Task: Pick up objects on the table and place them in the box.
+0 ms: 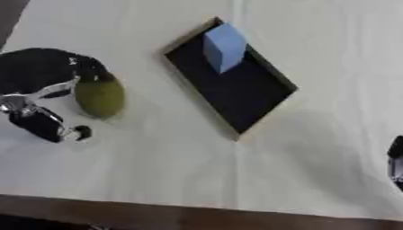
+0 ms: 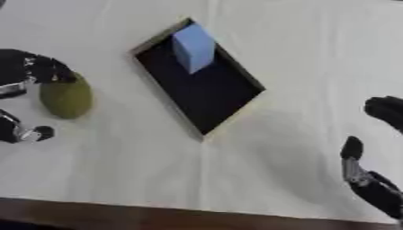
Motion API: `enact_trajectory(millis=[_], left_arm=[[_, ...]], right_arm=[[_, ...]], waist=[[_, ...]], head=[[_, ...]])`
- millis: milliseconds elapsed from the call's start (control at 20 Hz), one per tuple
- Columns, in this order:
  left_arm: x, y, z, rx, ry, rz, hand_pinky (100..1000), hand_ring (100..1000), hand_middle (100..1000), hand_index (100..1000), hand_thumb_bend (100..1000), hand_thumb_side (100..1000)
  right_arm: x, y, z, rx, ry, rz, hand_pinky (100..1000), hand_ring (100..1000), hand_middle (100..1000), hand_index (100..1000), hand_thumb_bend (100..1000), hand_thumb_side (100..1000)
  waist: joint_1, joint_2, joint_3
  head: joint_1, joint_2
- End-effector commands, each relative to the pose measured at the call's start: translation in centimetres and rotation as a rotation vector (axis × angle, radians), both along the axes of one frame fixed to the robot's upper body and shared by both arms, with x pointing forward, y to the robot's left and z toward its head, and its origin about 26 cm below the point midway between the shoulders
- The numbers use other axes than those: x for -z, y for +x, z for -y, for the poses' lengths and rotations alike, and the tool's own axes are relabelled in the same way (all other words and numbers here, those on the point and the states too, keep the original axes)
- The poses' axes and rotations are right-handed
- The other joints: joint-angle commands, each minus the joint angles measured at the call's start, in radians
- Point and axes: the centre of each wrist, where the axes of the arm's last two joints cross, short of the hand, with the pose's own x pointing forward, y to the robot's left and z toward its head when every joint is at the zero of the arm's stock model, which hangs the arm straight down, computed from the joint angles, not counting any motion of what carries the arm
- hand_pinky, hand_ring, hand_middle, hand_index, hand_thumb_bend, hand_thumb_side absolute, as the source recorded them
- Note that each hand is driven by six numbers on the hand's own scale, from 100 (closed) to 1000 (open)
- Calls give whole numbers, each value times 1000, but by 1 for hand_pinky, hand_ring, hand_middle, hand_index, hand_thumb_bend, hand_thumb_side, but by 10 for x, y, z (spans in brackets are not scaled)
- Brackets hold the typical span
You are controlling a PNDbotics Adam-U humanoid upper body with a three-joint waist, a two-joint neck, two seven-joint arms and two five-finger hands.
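Right hand (image 2: 370, 179) idle; left hand (image 1: 43, 96) open beside green object (image 1: 100, 96).

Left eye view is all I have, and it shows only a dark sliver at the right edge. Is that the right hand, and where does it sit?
Observer: Yes. The right eye view shows the right hand at the lower right corner, its fingers bent and pointing left.
Operator: Is it holding anything or touching the box?
Observer: Neither. It holds nothing, and bare table separates it from the box, where the blue block lies.
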Motion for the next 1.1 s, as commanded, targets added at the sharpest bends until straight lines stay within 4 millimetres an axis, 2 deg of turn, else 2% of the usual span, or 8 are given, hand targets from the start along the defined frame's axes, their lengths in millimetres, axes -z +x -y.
enact_trajectory(millis=[50,350,700,1100], left_arm=[[-17,-6,-7,-19,-51,60,878,873,856,922,387,290],[-24,-3,-11,-49,-122,80,882,876,858,931,401,332],[-26,4,-12,-61,-164,112,884,877,857,933,416,327],[-12,30,-20,-126,-158,6,894,882,855,932,425,412]], right_arm=[[-4,-1,-1,-37,10,56,812,755,707,790,100,435],[-4,1,-5,-40,28,46,810,752,703,787,100,476],[-4,2,-6,-38,47,38,810,751,701,786,100,495],[-3,3,-9,-37,65,27,810,749,699,785,100,520]], waist=[[5,-15,4],[5,-9,6],[4,-5,4],[1,-5,1]], head=[[-20,15],[-34,22],[-36,20],[-28,9]])
